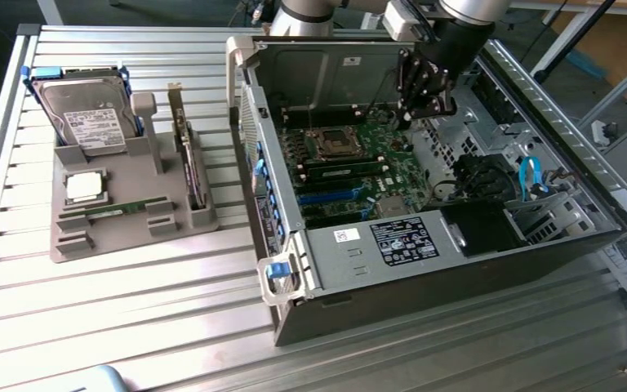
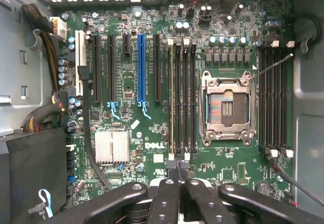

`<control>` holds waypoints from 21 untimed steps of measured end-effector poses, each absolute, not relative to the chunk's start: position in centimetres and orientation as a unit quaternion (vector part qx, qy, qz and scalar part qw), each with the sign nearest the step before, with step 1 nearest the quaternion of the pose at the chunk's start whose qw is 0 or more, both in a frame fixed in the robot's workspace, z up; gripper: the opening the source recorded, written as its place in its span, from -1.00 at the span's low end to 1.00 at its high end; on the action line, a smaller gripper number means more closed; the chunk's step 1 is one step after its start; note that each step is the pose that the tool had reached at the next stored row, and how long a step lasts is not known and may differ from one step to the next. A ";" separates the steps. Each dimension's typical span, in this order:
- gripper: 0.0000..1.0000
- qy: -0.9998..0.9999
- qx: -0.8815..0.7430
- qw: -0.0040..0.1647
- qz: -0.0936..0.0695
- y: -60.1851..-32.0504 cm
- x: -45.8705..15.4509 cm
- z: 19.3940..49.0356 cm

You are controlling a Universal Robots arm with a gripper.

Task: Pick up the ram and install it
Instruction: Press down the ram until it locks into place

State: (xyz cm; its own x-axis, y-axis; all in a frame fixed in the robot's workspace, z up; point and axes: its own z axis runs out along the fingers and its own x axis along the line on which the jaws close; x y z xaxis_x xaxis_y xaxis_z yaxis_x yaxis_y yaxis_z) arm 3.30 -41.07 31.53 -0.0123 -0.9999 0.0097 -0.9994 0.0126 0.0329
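Note:
A thin green ram stick (image 1: 112, 210) lies in a groove of the grey holder (image 1: 128, 237), at the exterior view's left, far from the arm. My gripper (image 1: 406, 121) hangs inside the open computer case (image 1: 401, 245) over the motherboard (image 2: 131, 133), near its far end. In the wrist view my gripper (image 2: 178, 176) is shut, its black fingers (image 2: 164, 193) pressed together with nothing between them, just off the end of a bank of memory slots (image 2: 183, 97). One of those slots holds a thin green-edged stick (image 2: 172, 97) standing on edge. The bare processor socket (image 2: 227, 107) lies beside the slots.
The grey holder also carries a hard drive (image 1: 87, 114), a square silver processor (image 1: 85, 186) and an upright dark expansion card (image 1: 190, 163). The case has tall metal walls, a drive cage with a blue cable (image 1: 531, 180), and black cable bundles (image 2: 38, 118) by the power supply.

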 end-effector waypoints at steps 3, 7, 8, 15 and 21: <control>-0.79 -0.711 0.703 0.015 -0.008 -41.1 3.3 31.3; -0.79 -0.711 0.703 0.013 -0.007 -41.1 3.3 30.7; -0.79 -0.711 0.703 0.013 -0.006 -41.1 3.3 30.6; -0.79 -0.711 0.703 0.011 -0.005 -41.1 3.3 29.5; -0.79 -0.711 0.703 0.010 -0.003 -41.1 3.3 28.6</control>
